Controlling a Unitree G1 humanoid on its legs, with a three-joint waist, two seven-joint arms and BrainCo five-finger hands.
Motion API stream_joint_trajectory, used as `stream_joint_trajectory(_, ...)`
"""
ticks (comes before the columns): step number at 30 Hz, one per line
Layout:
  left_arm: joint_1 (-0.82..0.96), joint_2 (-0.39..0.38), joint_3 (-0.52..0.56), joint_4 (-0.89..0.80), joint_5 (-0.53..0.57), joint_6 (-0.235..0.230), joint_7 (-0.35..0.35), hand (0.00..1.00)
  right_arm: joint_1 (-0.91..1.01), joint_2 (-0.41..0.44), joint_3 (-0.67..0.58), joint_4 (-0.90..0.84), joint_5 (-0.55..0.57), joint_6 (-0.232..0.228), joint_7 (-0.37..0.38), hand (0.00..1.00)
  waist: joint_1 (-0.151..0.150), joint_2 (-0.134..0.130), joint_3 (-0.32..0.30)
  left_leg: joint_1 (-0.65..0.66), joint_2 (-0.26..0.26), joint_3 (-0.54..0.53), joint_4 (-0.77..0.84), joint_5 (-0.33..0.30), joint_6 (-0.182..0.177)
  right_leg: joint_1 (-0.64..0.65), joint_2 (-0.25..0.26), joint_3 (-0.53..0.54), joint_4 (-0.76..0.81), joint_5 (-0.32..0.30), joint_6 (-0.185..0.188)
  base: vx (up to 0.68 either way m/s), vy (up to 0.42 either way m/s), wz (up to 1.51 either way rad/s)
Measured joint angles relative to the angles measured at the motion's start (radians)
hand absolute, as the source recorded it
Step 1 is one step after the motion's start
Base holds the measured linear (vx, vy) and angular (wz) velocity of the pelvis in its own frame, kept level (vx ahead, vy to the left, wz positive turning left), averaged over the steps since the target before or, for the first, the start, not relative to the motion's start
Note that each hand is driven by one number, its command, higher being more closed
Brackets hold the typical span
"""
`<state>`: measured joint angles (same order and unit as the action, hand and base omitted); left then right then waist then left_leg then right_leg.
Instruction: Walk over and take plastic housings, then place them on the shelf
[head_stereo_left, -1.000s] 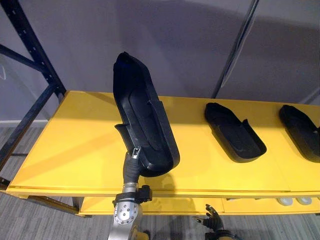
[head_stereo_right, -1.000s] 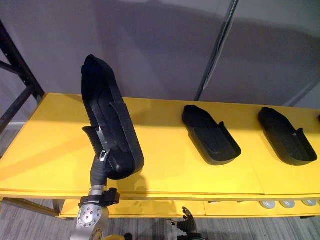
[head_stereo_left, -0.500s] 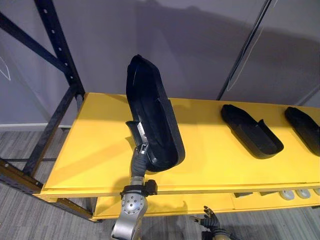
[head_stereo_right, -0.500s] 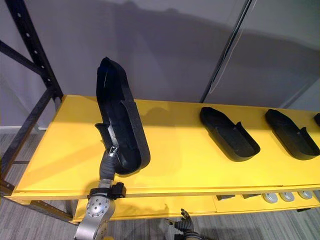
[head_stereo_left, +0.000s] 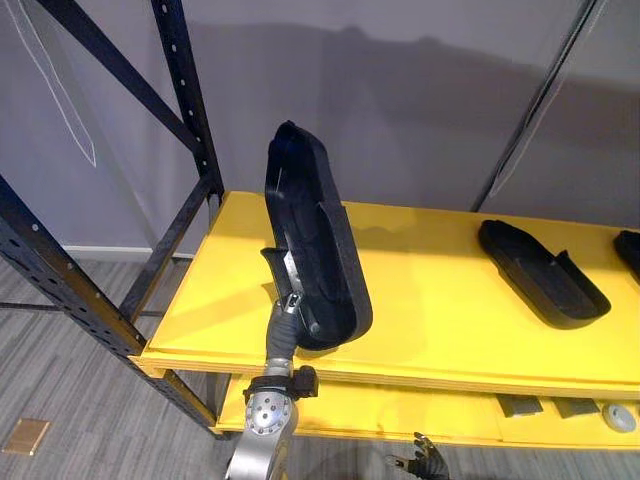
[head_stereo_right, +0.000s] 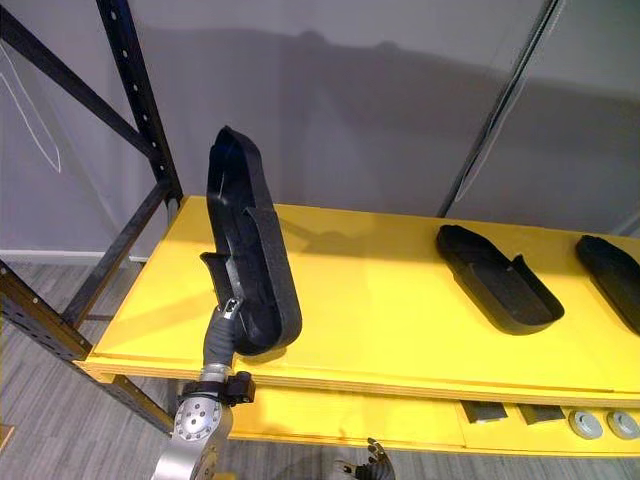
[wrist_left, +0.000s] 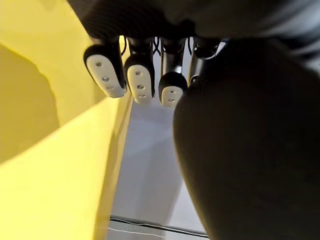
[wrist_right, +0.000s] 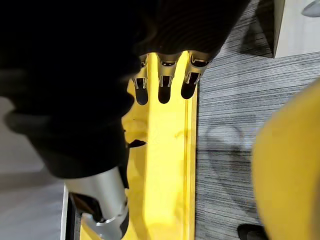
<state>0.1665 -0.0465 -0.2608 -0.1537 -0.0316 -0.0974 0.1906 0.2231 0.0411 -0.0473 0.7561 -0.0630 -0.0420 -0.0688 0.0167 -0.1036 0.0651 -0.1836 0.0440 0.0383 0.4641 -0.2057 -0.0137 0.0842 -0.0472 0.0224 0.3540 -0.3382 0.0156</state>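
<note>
The left hand (head_stereo_left: 288, 305) gripped a black housing (head_stereo_left: 315, 240) by its lower end and held it nearly upright in front of the left part of the yellow shelf (head_stereo_left: 450, 320). In the head views most of that hand was hidden behind the housing. Its wrist view showed the fingers (wrist_left: 138, 84) curled in a row against the housing's dark wall, and the thumb could not be made out. Whether the housing's lower end touched the shelf could not be told, because it overlapped the shelf's yellow top.

A second housing (head_stereo_left: 545, 285) lay flat on the shelf, hollow side up, well apart to the right. A third (head_stereo_right: 615, 280) lay beyond it, cut off by the picture's edge.

The right hand (head_stereo_left: 425, 462) hung low at the bottom edge, below the shelf's front, and was partly cut off. Its fingers (wrist_right: 163, 87) were relaxed and held nothing.

A black rack post (head_stereo_left: 190, 110) rose at the shelf's left rear corner. On a lower yellow board sat small grey pieces (head_stereo_right: 588, 424), too small to identify.
</note>
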Motion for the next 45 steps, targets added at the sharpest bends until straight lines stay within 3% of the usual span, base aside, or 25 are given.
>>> stream_joint_trajectory(4, 0.003, -0.001, 0.016, -0.006, 0.013, 0.003, -0.001, 1.0, 0.011, 0.009, 0.004, 0.001, 0.0, 0.0, 0.002, 0.0, 0.0, 0.006, -0.013, 0.037, 0.025, 0.02, -0.037, 0.0, 0.0, 0.019, 0.019, 0.029, -0.035, 0.066, 0.0, 0.05, 0.051, -0.18)
stream_joint_trajectory(7, 0.002, 0.0, 0.049, -0.003, 0.039, 0.014, -0.001, 1.0, 0.023, 0.007, 0.004, 0.003, 0.0, 0.0, 0.002, 0.0, -0.001, 0.003, -0.022, 0.056, 0.026, 0.03, -0.063, 0.001, 0.0, 0.021, 0.021, 0.053, -0.039, 0.081, 0.003, 0.0, 0.053, -0.14)
stream_joint_trajectory(15, -0.178, 0.07, 0.193, 0.159, 0.067, 0.081, 0.012, 1.0, 0.022, -0.007, 0.002, 0.036, -0.001, -0.001, 0.033, 0.0, -0.006, 0.016, -0.059, 0.093, 0.011, 0.037, -0.188, 0.081, 0.001, 0.015, 0.016, 0.082, -0.094, 0.133, -0.005, -0.08, -0.011, -0.04)
stream_joint_trajectory(21, -0.347, 0.159, 0.297, 0.42, 0.104, 0.151, 0.025, 1.0, -0.03, -0.025, 0.003, 0.096, -0.003, -0.001, 0.06, 0.0, -0.047, 0.026, -0.061, 0.153, -0.001, 0.045, -0.401, 0.214, -0.017, -0.002, 0.009, 0.105, -0.159, 0.158, -0.005, -0.12, -0.064, -0.1)
stream_joint_trajectory(25, -0.408, 0.173, 0.296, 0.555, 0.157, 0.196, 0.002, 1.0, -0.047, -0.052, -0.014, 0.098, -0.002, -0.001, 0.072, 0.0, -0.066, 0.059, -0.043, 0.213, 0.005, 0.019, -0.547, 0.305, -0.03, -0.006, 0.028, 0.104, -0.184, 0.178, -0.004, -0.13, -0.043, -0.03)
stream_joint_trajectory(28, -0.443, 0.18, 0.297, 0.609, 0.186, 0.219, -0.011, 1.0, -0.059, -0.057, -0.013, 0.103, -0.003, -0.001, 0.083, 0.0, -0.077, 0.068, -0.034, 0.212, 0.008, 0.013, -0.555, 0.318, -0.029, -0.006, 0.033, 0.105, -0.191, 0.18, 0.001, -0.13, -0.014, 0.01)
stream_joint_trajectory(36, -0.579, 0.249, 0.321, 0.728, 0.273, 0.243, -0.043, 1.0, -0.092, -0.057, -0.012, 0.139, -0.003, -0.001, 0.099, 0.0, -0.084, 0.054, -0.012, 0.213, -0.004, 0.013, -0.551, 0.327, -0.025, 0.005, 0.031, 0.109, -0.214, 0.181, 0.002, -0.01, 0.001, 0.0)
stream_joint_trajectory(37, -0.601, 0.253, 0.328, 0.743, 0.273, 0.248, -0.042, 0.0, -0.099, -0.056, -0.012, 0.15, -0.003, -0.001, 0.099, 0.0, -0.084, 0.051, -0.008, 0.213, -0.005, 0.013, -0.551, 0.327, -0.025, 0.011, 0.03, 0.108, -0.224, 0.183, 0.001, 0.04, 0.004, 0.01)
stream_joint_trajectory(45, -0.683, 0.267, 0.356, 0.804, 0.332, 0.271, -0.022, 0.0, -0.113, -0.055, -0.012, 0.164, -0.003, -0.001, 0.1, 0.0, -0.087, 0.044, 0.007, 0.215, -0.007, 0.013, -0.551, 0.317, -0.025, 0.022, 0.028, 0.112, -0.239, 0.185, -0.002, 0.01, 0.0, 0.0)
